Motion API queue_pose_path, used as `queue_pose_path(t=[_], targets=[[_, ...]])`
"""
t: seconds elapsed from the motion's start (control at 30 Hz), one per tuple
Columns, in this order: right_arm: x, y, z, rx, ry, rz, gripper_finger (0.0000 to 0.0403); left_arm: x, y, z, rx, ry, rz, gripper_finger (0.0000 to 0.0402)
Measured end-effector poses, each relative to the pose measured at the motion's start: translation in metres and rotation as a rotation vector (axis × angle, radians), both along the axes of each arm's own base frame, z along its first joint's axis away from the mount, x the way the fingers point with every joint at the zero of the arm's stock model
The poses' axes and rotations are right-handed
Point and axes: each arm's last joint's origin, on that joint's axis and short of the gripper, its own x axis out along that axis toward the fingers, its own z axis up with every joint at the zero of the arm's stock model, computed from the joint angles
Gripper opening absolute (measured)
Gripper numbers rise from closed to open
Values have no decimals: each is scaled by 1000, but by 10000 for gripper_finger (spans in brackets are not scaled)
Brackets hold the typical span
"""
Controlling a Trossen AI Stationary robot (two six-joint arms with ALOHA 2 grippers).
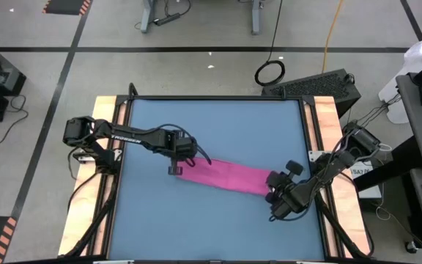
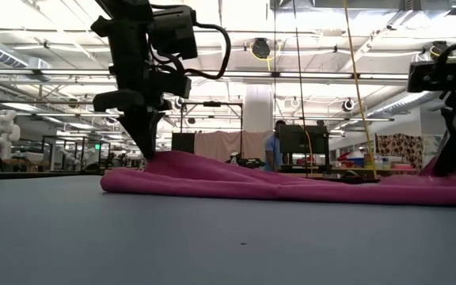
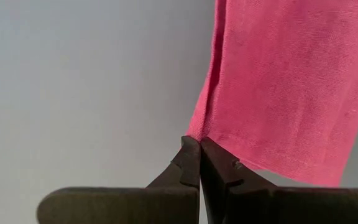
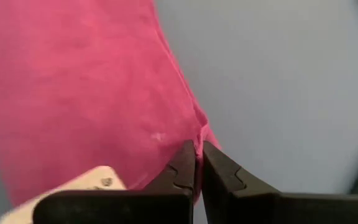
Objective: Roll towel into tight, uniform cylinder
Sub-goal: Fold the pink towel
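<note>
Only faint white lettering on the left arm shows, reading "TROSSEN".

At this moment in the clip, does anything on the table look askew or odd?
The thin magenta-pink cloth towel lies as a folded strip, slanted across the blue tabletop rather than square to its edges. The left claw and right claw each pinch an end corner. Nothing is rolled yet, and nothing looks damaged.

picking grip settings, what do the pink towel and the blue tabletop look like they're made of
Towel: looks like thin woven cloth, matte, with a fine weave texture, a stitched hem and soft folds where both shut grippers, left gripper and right gripper, pinch its corners. Tabletop: a smooth, even blue surface with a faint sheen, perhaps laminate or a mat; the pictures leave that open.
</note>
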Motion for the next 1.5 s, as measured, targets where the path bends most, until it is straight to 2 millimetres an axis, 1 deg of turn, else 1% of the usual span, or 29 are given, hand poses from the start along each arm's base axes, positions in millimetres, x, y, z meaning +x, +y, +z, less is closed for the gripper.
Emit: queue_pose_path(t=[0.2,0.37,0.63,0.77,0.93,1.0,1.07,1.27,1.4,1.5], targets=[[3,9,-2,31,-37,84,4,-6,-11,-1,-16,66,5,1],[-1,15,3,20,-18,117,4,-11,-16,-2,-16,119,-5,1],[-4,11,7,-64,36,150,4,-13,-17,-2,-20,135,-5,1],[-6,4,2,-71,71,131,4,-10,-17,-2,-33,105,15,1],[-7,-1,-1,-85,75,116,7,-10,-17,-2,-46,105,16,1],[-6,-3,-1,-90,76,104,18,-10,-17,-2,-53,105,15,1],[-5,-6,-1,-98,79,90,39,-10,-17,-2,-55,105,15,1],[-2,-15,4,-159,121,86,125,-8,-16,-1,-55,80,17,1],[-2,-13,18,-179,193,83,168,-6,-11,-1,-56,60,36,1],[-2,-4,34,-182,214,103,182,-6,-7,-1,-60,56,67,1]])
